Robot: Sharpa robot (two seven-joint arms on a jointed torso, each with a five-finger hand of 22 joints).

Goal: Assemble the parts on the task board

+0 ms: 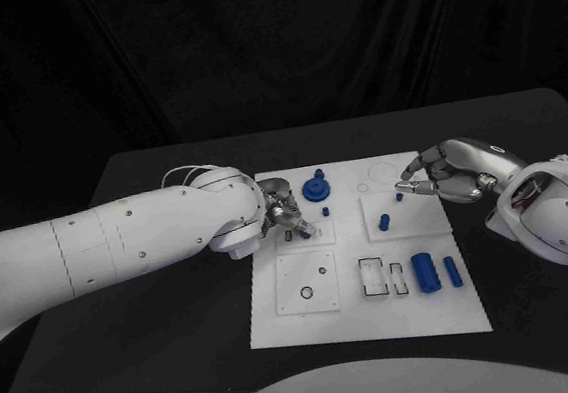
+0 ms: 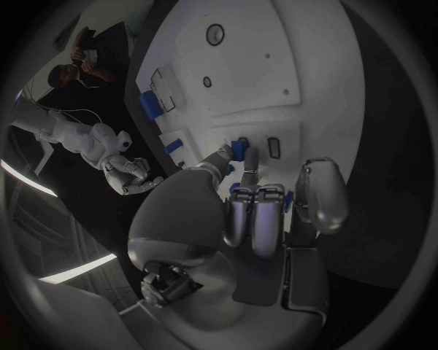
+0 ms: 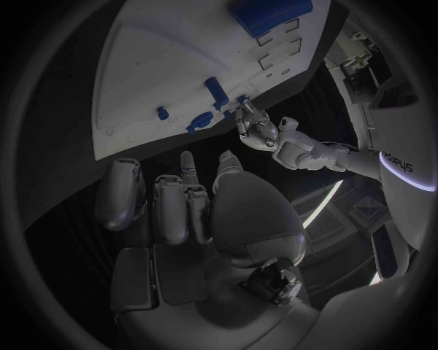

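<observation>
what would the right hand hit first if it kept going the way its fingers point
Probably the small blue peg standing on the task board: the right hand reaches in from the board's right edge with its fingertips just beside it. Depth is unclear, so it may pass above.

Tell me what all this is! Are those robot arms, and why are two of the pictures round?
Yes, it's a robot with two white arms, each ending in a silver robot hand. The square picture comes from a camera on the robot's head, looking down at a black table. The round ones come from cameras at each wrist, looking past that arm's own fingers, so everything looks bent.

On the table lies a white task board, like a puzzle plate. Small blue parts sit on it: a round knob piece at the far side, a fat blue cylinder and a thinner blue bar nearer the robot.

The left robot hand is down at the board beside small blue pegs; I can't tell whether it grips one. The right robot hand hovers at the board's edge with fingers curled, and I see nothing in it.
</observation>
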